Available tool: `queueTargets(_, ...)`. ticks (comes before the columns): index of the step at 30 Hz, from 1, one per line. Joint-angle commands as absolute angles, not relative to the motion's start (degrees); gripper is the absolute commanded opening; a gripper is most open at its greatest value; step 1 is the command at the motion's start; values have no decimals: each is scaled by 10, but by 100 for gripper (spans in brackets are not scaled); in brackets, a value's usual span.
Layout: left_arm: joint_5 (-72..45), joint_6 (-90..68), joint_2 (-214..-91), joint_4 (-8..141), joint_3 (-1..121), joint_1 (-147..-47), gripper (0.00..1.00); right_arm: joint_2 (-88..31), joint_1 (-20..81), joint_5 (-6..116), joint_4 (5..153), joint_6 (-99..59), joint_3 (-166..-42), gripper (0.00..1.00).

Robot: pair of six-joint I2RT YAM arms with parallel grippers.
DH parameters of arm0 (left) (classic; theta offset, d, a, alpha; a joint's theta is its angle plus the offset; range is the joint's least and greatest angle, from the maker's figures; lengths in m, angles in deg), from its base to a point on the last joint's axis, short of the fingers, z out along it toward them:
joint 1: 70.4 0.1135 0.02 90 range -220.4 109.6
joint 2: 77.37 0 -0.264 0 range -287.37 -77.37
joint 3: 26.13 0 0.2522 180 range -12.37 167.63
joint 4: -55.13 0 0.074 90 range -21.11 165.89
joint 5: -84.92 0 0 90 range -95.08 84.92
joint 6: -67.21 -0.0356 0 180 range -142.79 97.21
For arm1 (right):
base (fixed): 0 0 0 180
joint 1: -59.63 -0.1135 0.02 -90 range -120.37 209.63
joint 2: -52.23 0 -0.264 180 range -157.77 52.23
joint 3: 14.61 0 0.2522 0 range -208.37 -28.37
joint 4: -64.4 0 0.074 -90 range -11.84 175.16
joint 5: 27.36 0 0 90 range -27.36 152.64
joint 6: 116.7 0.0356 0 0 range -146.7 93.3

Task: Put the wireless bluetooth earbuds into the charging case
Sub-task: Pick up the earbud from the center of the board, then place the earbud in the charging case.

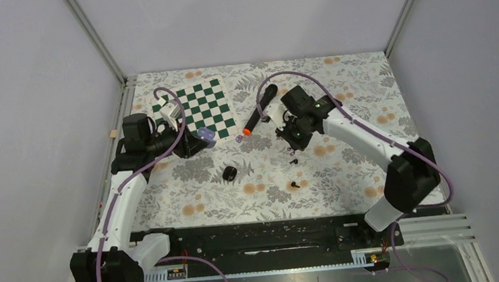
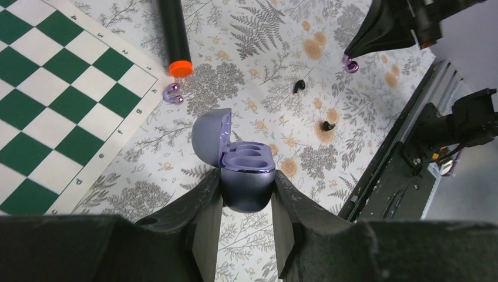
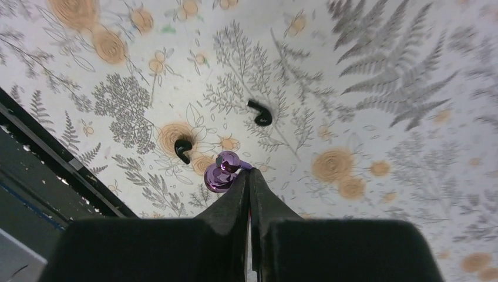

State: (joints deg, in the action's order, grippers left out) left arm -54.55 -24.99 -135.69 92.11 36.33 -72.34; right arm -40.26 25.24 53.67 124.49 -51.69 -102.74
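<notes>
My left gripper is shut on the pale purple charging case, held above the table with its lid open and both wells empty; it also shows in the top view. My right gripper is shut on a purple earbud by its stem, above the table; it also shows in the left wrist view. The other purple earbud lies by the flashlight's orange tip. Two black earbuds lie on the floral cloth below the right gripper.
A black flashlight with an orange tip lies at the centre back. A green and white chessboard mat lies at the back left. A small black case sits in front of the left gripper. The black rail runs along the near edge.
</notes>
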Motion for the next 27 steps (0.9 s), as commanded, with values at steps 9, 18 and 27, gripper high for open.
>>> queueTargets(9,-596,-155,-1442,762,384,-781,0,-310,198,576,1205,-534,-1133,0)
queueTargets(18,-555,-62,-1455,653,399,-823,0,-324,138,689,1166,-476,-1222,0)
queueTargets(27,-508,-5,-1434,600,390,-850,0,-379,79,802,1165,-445,-1309,0)
